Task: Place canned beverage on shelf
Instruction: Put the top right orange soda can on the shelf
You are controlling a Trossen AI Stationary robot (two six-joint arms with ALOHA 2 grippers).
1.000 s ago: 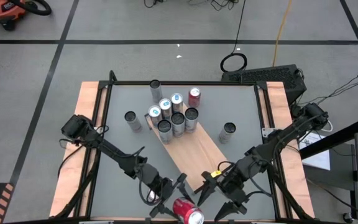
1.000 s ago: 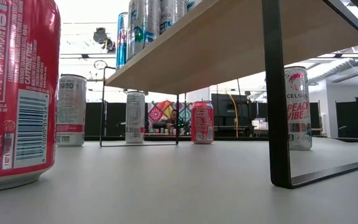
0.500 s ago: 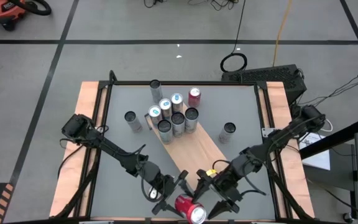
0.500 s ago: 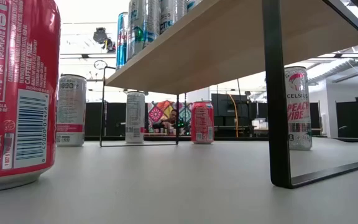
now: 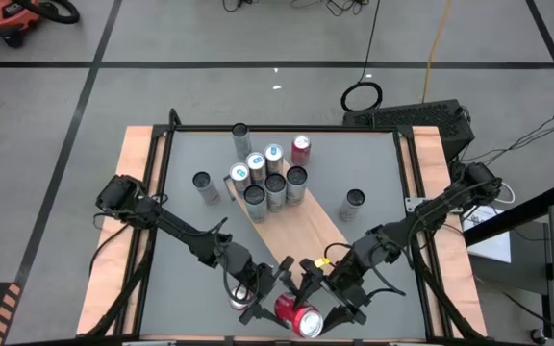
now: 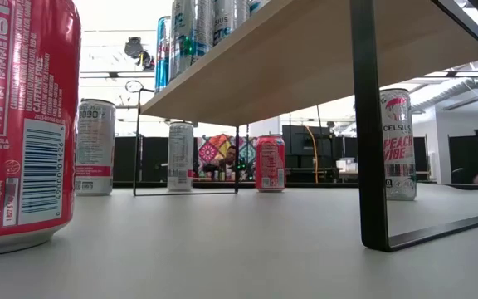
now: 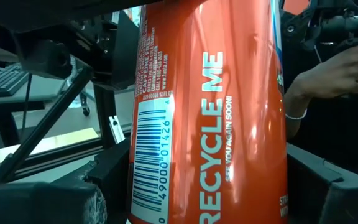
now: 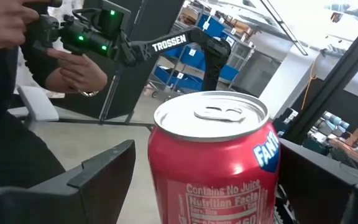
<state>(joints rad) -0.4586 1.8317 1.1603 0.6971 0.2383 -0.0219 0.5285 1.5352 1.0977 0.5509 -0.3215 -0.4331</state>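
Above the near edge of the table I have a red Fanta can (image 5: 296, 319) held upright, lid sealed with the pull tab flat. My left gripper (image 5: 269, 293) sits around it from the left; in the left wrist view the can fills the gap, with a dark finger (image 7: 73, 196) on each side pressed up to its barcode side, so I read that claw as closed on the can. My right gripper (image 5: 323, 306) comes in from the right with its fingers (image 8: 98, 171) spread wide, each standing clear of the can's wall.

Just past the can begins the shelf (image 5: 301, 235), a light wooden board on thin black legs, running diagonally away toward the table's far left. Its near end is bare. At its far end stands a cluster of cans (image 5: 265, 178), silver and blue ones.

On the grey tabletop (image 5: 373, 163) around it stand loose cans: a Celsius can (image 5: 353, 204) to the right of the shelf, a silver can (image 5: 203, 185) to the left, another silver can (image 5: 240, 137) and a red can (image 5: 300, 148) by the far edge.

Beyond the table, a person's hands (image 8: 73, 71) show in the right wrist view.
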